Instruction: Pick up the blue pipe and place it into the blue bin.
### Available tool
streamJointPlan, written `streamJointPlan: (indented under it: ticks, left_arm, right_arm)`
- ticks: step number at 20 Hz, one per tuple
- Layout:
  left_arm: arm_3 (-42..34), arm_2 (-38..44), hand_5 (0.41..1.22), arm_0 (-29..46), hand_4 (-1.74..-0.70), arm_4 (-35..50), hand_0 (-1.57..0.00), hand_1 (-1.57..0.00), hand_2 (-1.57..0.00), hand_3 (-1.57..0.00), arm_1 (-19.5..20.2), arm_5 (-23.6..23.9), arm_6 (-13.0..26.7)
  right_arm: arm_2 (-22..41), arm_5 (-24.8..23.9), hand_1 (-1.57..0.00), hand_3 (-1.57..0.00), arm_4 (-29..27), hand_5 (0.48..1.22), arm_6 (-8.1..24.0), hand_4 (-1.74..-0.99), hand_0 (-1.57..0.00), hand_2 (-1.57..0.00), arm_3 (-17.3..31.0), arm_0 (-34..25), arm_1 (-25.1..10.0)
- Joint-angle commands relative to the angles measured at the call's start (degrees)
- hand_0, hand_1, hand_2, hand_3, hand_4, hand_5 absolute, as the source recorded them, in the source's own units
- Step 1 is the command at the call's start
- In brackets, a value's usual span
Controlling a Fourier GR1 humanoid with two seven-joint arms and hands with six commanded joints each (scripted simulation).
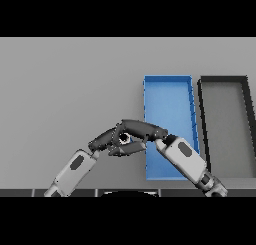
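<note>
Both hands meet just left of the blue bin (pixel 167 96): the right hand (pixel 142 130) curls its fingers around the barely visible blue pipe (pixel 125 137), the left hand (pixel 107 138) crowding alongside. That crowding could knock the pipe onto the tabletop (pixel 65 89).

Even, soft light over the grey table (pixel 65 89); faint shadows, no glare, edges slightly soft

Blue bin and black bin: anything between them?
Nothing: head view shows only a narrow bare strip of table between blue bin and black bin.
</note>
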Motion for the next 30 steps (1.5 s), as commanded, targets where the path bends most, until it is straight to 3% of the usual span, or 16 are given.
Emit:
streamJointPlan:
  ticks: [1,3,6,12,14,17,19,21,22,23,27,30]
  left_arm:
    - [0.2,0.5,0.849,-0.4,-0.97,0.1,-0.19,-0.18,-0.16,-0.18,0.2,0.2,0.7]
    - [0.5,0.8,0.735,-0.4,-0.91,-0.5,-0.12,-0.12,-0.1,-0.11,0.4,0.8,1.6]
    - [0.5,0.9,0.638,-0.9,-0.89,0.3,-0.06,-0.06,-0.05,-0.06,-0.3,0.6,2.9]
    - [1.4,1.7,0.562,0.0,-0.9,1.4,-0.02,-0.01,-0.01,-0.01,-0.6,0.8,4.7]
    - [0.9,1.8,0.548,-0.1,-0.9,1.8,-0.01,-0.01,-0.01,-0.01,-0.7,0.9,6.4]
    - [0.7,0.8,0.524,1.0,-0.91,1.3,0.0,0.0,0.0,0.0,-1.2,1.1,6.6]
    - [0.9,0.9,0.507,0.8,-0.92,1.7,0.0,0.0,0.0,0.0,-1.1,0.7,7.0]
    - [0.6,1.2,0.503,0.7,-0.92,2.3,0.0,0.0,0.0,0.0,-0.8,0.4,7.3]
    - [0.0,1.0,0.503,0.9,-0.92,2.2,0.0,0.0,0.0,0.0,-0.7,0.4,7.7]
    - [0.3,0.7,0.503,1.2,-0.92,2.0,0.0,0.0,0.0,0.0,-0.6,0.3,8.0]
    - [-0.6,0.2,0.499,2.2,-0.91,1.2,0.0,0.0,0.0,0.0,-0.3,0.7,5.8]
    - [-0.9,0.7,0.491,2.2,-0.91,2.2,0.0,0.0,0.0,0.0,0.3,-0.1,6.6]
  right_arm:
    - [-0.1,-0.2,-1.57,-1.56,-0.4,1.214,0.0,-1.495,-1.57,-1.57,-0.3,-0.2,0.0]
    - [-0.3,-0.2,-1.57,-1.57,0.2,1.216,0.2,-1.496,-1.57,-1.57,0.5,-1.3,-0.1]
    - [-0.2,-0.4,-1.57,-1.57,0.9,1.219,-0.1,-1.493,-1.57,-1.57,0.8,-1.3,0.0]
    - [-1.0,-1.4,-1.57,-1.57,-2.7,1.22,1.0,-1.489,-1.57,-1.57,-0.2,-0.8,-0.6]
    - [-2.0,-3.0,-1.57,-1.57,-8.0,1.221,4.5,-1.491,-1.57,-1.57,-1.3,-1.9,-0.6]
    - [-4.0,-4.7,-1.57,-1.57,-13.2,1.221,10.2,-1.613,-1.57,-1.57,-3.1,-4.4,-1.6]
    - [-6.6,-6.9,-1.57,-1.57,-17.6,1.221,14.0,-1.659,-1.57,-1.57,-3.4,-6.9,-1.3]
    - [-11.3,-10.7,-1.57,-1.57,-23.9,1.171,17.9,-1.689,-1.57,-1.57,-4.3,-11.8,-2.2]
    - [-13.5,-11.5,-1.57,-1.57,-26.3,1.154,17.3,-1.699,-1.57,-1.57,-4.0,-14.6,-2.6]
    - [-15.6,-13.1,-1.57,-1.57,-28.2,1.141,16.9,-1.707,-1.57,-1.57,-2.6,-18.0,-2.7]
    - [-22.4,-15.5,-1.57,-1.57,-27.2,1.113,15.4,-1.727,-1.57,-1.57,3.0,-25.9,-6.2]
    - [-26.3,-18.1,-1.57,-1.57,-21.3,1.127,15.0,-1.734,-1.57,-1.57,10.4,-29.9,-8.4]
